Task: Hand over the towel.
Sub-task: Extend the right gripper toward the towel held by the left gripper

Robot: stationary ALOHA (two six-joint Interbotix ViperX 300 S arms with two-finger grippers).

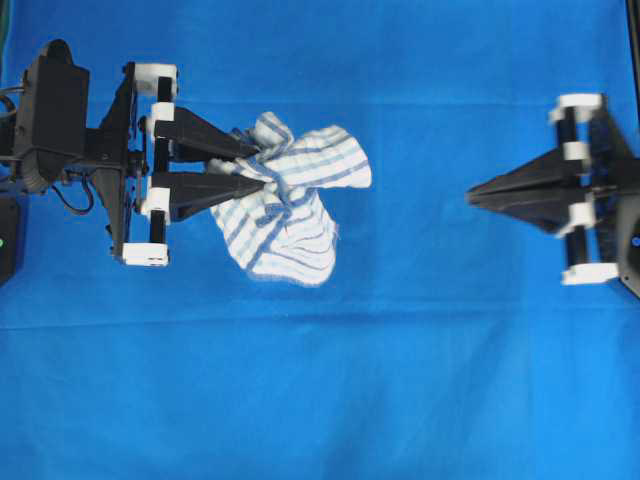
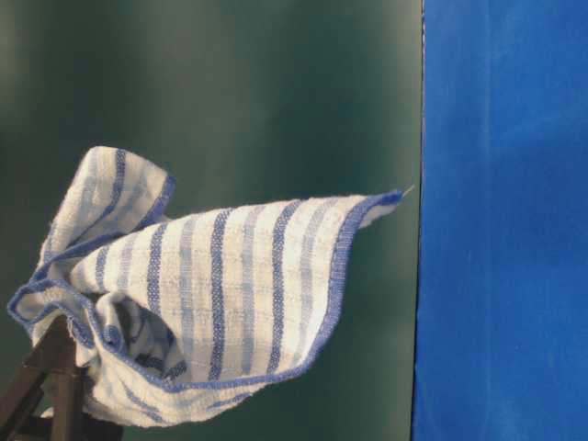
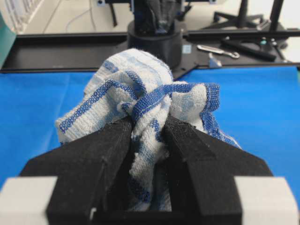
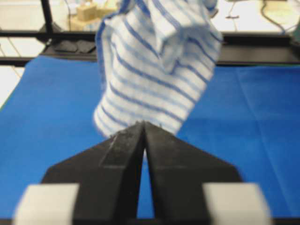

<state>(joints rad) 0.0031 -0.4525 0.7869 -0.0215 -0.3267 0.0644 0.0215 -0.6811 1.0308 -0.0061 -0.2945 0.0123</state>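
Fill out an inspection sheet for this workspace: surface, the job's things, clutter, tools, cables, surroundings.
Surface: blue tablecloth, a few creases.
Job's things: striped towel bunched, lifted off the cloth.
Clutter: nothing seen on the cloth.
Tools: left tool shut on the towel, fabric pinched between its fingers; right tool apart from the towel, fingertips together, holding nothing.
Cables: black wires at the left arm's wrist.
Surroundings: metal hand tools on the black base beyond the cloth; dark green backdrop.
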